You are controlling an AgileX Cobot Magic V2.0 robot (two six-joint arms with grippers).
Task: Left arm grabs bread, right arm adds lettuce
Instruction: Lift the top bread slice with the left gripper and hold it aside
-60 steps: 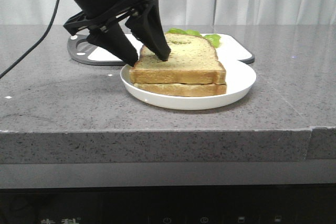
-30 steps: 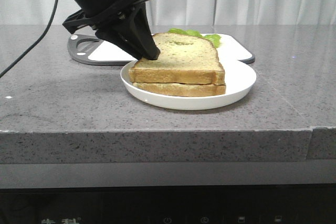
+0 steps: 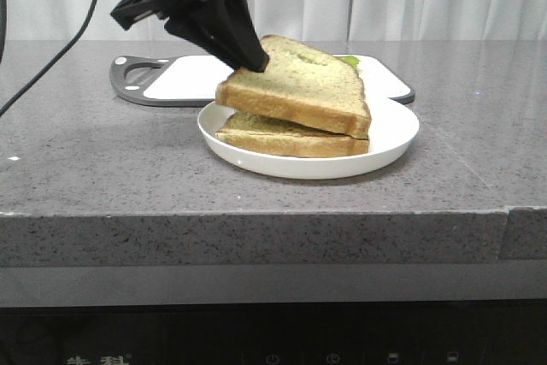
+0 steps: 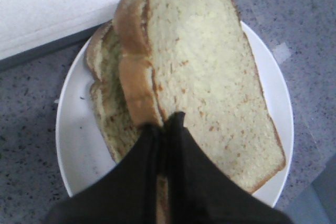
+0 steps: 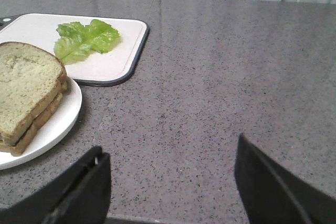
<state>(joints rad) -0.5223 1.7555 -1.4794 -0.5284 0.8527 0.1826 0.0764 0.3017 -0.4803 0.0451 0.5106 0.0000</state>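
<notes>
Our left claw [image 3: 253, 61] is closed on the back left corner of the bread [image 3: 299, 87]. We see that slice tilted, its gripped end raised and its front right end resting on the lower slice [image 3: 291, 136] on the white plate [image 3: 389, 138]. Its long axis runs from the claw down toward the plate's front. Our right claw [image 5: 170, 184] hangs with fingers wide apart, near the plate. The lettuce [image 5: 85, 39] lies on the cutting board [image 5: 113, 61] behind the plate.

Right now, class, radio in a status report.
Left gripper shut on bread, one edge raised. Right gripper open, idle. Lettuce on board, unobstructed.
</notes>
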